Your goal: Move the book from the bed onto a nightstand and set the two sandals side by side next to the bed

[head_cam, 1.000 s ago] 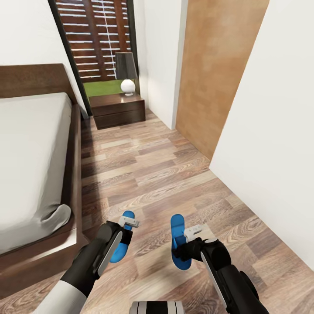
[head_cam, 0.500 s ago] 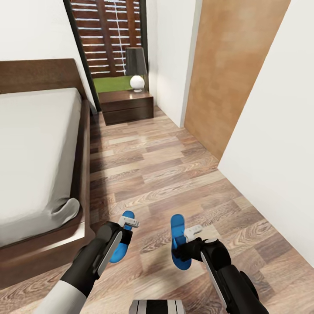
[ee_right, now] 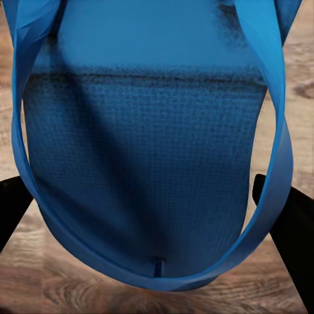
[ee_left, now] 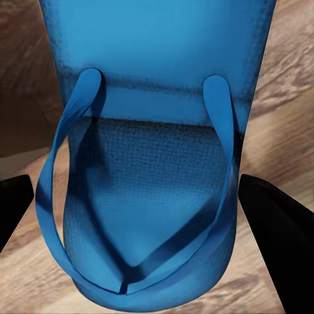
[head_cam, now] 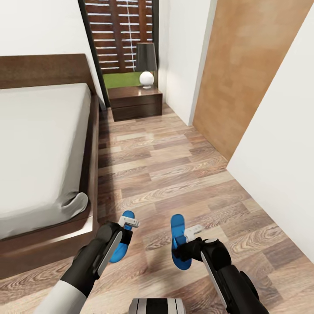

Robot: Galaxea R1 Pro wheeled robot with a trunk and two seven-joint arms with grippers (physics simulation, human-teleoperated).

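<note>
Beside the bed (head_cam: 43, 144), over the wood-plank floor (head_cam: 174, 170), the left pincer (head_cam: 126, 227) was closed on one blue sandal (head_cam: 120, 248) and the right pincer (head_cam: 188, 237) was closed on the other sandal (head_cam: 177, 242), both lifted and well apart. Compared with one second before, the whole view had turned: the bed, the nightstand (head_cam: 135, 101) and its lamp (head_cam: 146, 65) sat more to the right, while arms and sandals kept their places.
</note>
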